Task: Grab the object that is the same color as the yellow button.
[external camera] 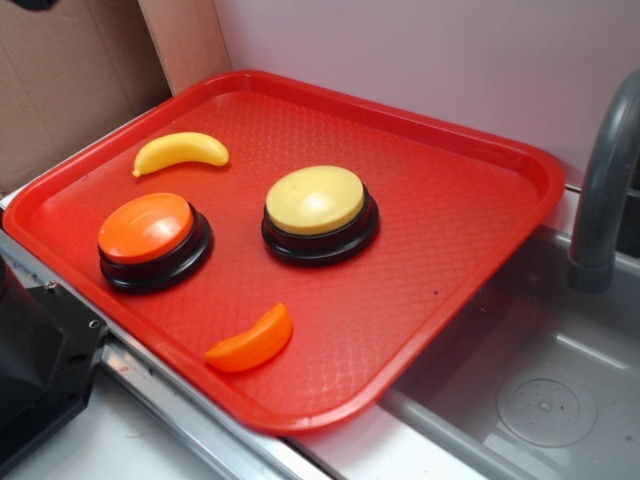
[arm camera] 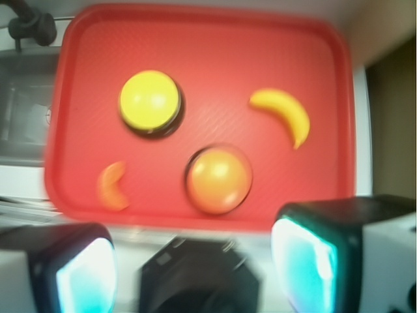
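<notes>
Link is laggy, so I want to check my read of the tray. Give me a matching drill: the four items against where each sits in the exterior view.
Items:
1. banana
2. yellow button
3. orange button
4. orange slice

Places:
A. near front rim
B. far left corner
C. tray middle
D. left side, ahead of the banana

Pairs: 1-B, 2-C, 3-D, 4-A

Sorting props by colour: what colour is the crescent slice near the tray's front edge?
Orange slice, clearest in the exterior view.
</notes>
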`<control>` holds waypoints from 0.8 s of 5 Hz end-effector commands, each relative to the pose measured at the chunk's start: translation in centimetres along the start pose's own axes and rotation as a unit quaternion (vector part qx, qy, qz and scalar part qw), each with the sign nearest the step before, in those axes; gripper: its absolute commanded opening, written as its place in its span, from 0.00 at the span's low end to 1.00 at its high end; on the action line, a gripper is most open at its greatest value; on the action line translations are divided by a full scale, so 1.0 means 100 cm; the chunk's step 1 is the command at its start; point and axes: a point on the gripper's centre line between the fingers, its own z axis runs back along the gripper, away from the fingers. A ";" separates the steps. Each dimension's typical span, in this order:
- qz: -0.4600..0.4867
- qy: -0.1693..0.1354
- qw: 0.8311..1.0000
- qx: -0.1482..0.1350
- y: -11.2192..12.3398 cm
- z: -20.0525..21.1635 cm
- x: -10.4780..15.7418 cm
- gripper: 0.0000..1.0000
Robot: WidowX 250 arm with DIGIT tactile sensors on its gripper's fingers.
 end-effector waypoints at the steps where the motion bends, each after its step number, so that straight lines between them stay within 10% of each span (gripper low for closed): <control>1: -0.167 -0.012 0.985 0.037 0.047 -0.046 0.029 1.00; 4: -0.285 0.018 0.958 0.026 0.084 -0.131 0.062 1.00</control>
